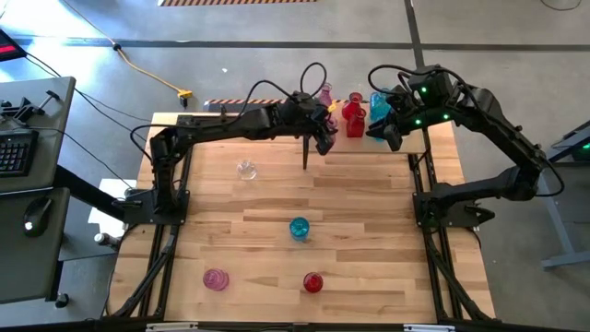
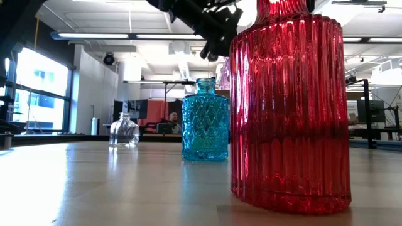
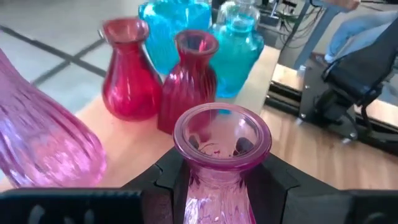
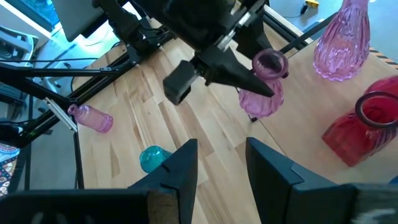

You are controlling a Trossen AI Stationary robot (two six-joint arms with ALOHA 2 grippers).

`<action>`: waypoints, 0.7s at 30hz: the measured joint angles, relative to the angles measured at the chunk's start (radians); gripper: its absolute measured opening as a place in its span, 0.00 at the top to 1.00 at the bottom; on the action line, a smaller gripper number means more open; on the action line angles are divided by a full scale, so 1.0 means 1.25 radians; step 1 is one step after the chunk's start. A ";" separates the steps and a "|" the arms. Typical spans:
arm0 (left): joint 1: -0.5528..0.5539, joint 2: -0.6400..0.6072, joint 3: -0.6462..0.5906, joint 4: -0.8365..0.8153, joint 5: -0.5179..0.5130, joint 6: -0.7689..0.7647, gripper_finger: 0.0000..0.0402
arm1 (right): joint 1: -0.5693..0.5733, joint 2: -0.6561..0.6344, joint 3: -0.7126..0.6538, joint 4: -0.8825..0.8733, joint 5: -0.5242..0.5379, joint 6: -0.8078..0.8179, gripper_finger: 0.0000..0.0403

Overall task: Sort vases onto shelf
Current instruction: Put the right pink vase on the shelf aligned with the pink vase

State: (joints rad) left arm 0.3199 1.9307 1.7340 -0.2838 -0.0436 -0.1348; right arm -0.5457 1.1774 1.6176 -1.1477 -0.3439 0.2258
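Above the far edge of the worktop [image 1: 369,212], the left end effector [image 3: 214,180] gripped a pink vase [image 3: 221,149] by its neck, fingers closed against the glass on both sides, and held it just short of the shelf [image 3: 140,140]. On the shelf stood a larger pink vase [image 3: 43,143], a round red vase [image 3: 127,71], a ribbed red vase [image 3: 189,81] and turquoise bottles [image 3: 242,40] grouped close behind them. Beside that group hung the right end effector [image 4: 221,165], its fingers set apart with a narrow gap and nothing between them. Back on the worktop remained a clear bottle [image 1: 246,170] near the left arm, a turquoise bottle [image 1: 299,228] in the middle, and a pink bottle [image 1: 216,279] and a red ribbed vase [image 1: 313,282] along the near edge.
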 joint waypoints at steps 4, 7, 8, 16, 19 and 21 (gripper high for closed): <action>0.000 0.001 0.000 -0.001 -0.015 0.032 0.72 | 0.000 0.000 0.000 0.000 0.000 -0.009 0.72; 0.003 0.001 0.000 0.002 -0.016 0.057 0.72 | 0.000 0.000 0.000 0.001 0.000 -0.031 0.72; 0.004 0.001 0.000 0.000 -0.016 0.067 0.72 | 0.000 0.000 0.000 0.001 0.000 -0.042 0.72; 0.017 0.001 0.000 -0.017 -0.015 0.103 0.72 | 0.000 0.000 0.000 -0.002 0.059 -0.114 0.72; 0.017 0.001 0.000 -0.039 -0.010 0.103 0.72 | 0.000 0.000 0.000 -0.015 0.099 -0.100 0.72; 0.017 0.001 0.000 -0.052 -0.010 0.103 0.72 | 0.000 0.000 0.000 -0.018 0.102 -0.096 0.72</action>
State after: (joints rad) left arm 0.3413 1.9324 1.7336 -0.3486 -0.0558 -0.0055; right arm -0.5457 1.1778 1.6176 -1.1707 -0.2162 0.1057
